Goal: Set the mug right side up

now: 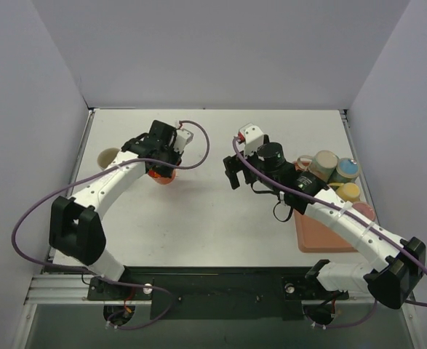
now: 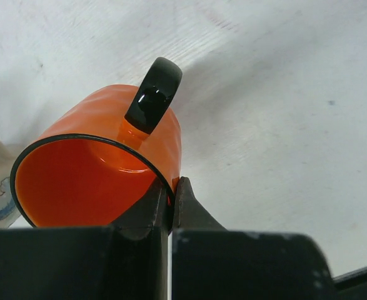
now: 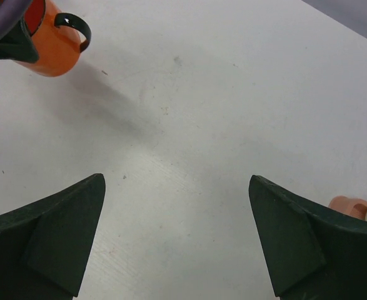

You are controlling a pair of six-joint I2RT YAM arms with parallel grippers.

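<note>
The orange mug (image 2: 102,134) with a black handle (image 2: 153,94) and black rim shows its open mouth to the left wrist camera. My left gripper (image 2: 172,185) is shut on the mug's wall at the rim, one finger inside and one outside. From above, the mug (image 1: 161,177) sits under the left gripper (image 1: 159,164) at the table's left centre. I cannot tell whether the mug touches the table. My right gripper (image 1: 232,173) hangs open and empty to the right of the mug. The right wrist view has the mug (image 3: 57,47) far at top left, the right gripper (image 3: 177,182) wide open over bare table.
A salmon tray (image 1: 321,234) lies at the right with several cups (image 1: 324,164) along its far edge. A beige cup (image 1: 108,155) stands at the left edge behind the left arm. White walls close the table on three sides.
</note>
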